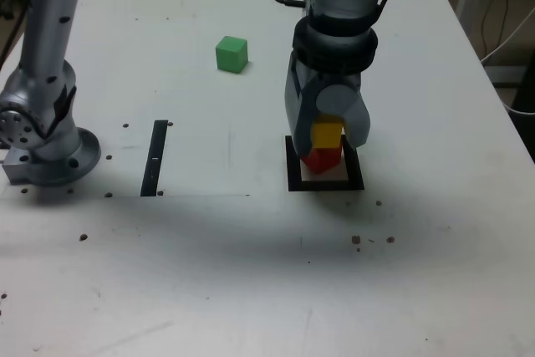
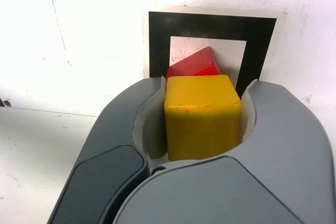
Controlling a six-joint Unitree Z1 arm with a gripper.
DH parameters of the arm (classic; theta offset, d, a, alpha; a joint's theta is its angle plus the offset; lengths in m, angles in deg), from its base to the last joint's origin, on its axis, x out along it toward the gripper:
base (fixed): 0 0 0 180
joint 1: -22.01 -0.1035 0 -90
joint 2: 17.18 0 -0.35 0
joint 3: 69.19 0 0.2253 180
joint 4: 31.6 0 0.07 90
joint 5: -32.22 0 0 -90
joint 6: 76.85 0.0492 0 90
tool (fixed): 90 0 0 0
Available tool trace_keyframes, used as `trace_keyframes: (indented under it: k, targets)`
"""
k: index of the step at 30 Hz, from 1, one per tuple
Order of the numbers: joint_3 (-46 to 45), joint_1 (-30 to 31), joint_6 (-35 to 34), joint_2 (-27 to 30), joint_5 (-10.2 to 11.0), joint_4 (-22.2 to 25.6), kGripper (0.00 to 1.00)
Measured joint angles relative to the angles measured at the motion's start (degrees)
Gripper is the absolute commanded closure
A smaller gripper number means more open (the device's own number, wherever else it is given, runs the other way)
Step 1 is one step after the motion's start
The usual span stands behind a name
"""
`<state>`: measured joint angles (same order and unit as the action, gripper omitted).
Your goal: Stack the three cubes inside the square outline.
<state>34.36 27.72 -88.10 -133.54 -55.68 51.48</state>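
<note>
Green cube (image 1: pixel 231 54) apart, black strip (image 1: pixel 155 158) off to the left

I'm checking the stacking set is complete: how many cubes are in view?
3: the red cube inside the square outline, the yellow cube between the gripper's jaws above it, the green cube off by itself.

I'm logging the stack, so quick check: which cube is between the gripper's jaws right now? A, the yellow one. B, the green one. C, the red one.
A: the yellow cube sits between the jaws, while the red cube is inside the outline and the green cube lies away from the gripper.
</note>
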Motion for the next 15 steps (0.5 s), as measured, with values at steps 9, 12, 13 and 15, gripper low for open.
trace_keyframes:
  k: [9, 12, 13, 15]
  targets:
    - [-2.04, 0.00, 0.06, 0.14, 0.17, -0.40, 0.00]
    - [-2.08, 0.00, -0.24, 0.18, 0.17, -0.40, 0.00]
    - [-2.22, 0.00, -0.35, 0.28, 0.17, -0.40, 0.00]
    - [-2.61, 0.00, -0.56, 0.54, 0.19, -0.40, 0.00]
